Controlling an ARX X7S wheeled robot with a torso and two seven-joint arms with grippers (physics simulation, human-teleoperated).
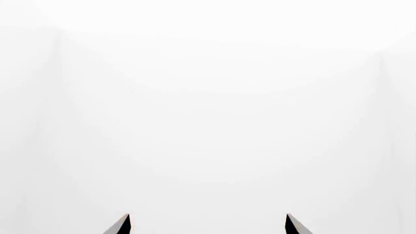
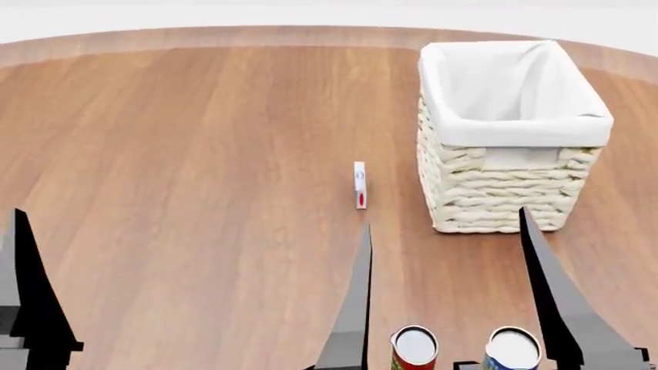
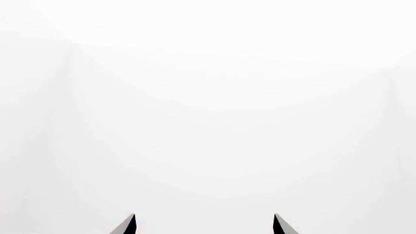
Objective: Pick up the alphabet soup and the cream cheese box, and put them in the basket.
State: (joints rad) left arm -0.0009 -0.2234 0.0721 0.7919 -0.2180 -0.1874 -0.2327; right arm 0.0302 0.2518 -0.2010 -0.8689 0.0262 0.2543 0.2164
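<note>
The table [image 2: 206,154] is smooth, streaky-grained brown wood with a soft sheen. At its two o'clock, the basket [image 2: 494,196] is rough cream woven wicker, lined with matt white cloth folded over its rim. The alphabet soup [image 2: 512,351] has a pale, smooth top.

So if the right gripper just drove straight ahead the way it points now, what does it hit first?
Probably nothing: the right gripper faces only blank white in its wrist view, fingers apart, with no object in line, though depth is unclear.

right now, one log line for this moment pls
left gripper: open, empty | right gripper: open, empty | alphabet soup: on table | cream cheese box: on table, left of basket | basket: empty
</note>
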